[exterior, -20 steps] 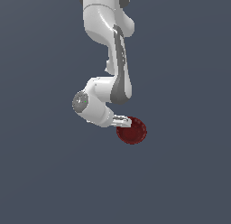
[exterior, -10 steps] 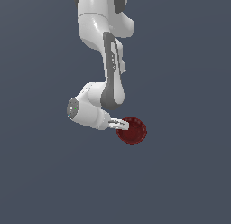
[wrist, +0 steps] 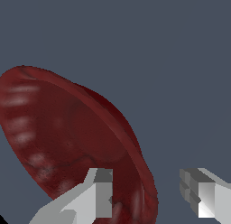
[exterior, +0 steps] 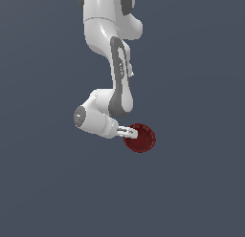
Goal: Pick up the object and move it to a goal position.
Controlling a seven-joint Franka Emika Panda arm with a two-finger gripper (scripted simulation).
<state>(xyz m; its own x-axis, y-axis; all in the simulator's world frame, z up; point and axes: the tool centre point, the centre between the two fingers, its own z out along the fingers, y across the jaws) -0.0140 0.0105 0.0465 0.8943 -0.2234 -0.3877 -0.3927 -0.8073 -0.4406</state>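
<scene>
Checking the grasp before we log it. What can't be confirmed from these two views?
- Contact: in the wrist view one finger lies over the bowl interior, the other outside the rim with a gap; pad contact isn't visible.
- Exterior view: the gripper is tiny; fingers blur into the bowl.
- Bowl's lower edge: cut off by the wrist view's frame.
- Whether the bowl rests on a surface: plain background, no shadow.
- Goal position: no marker in either view.
</scene>
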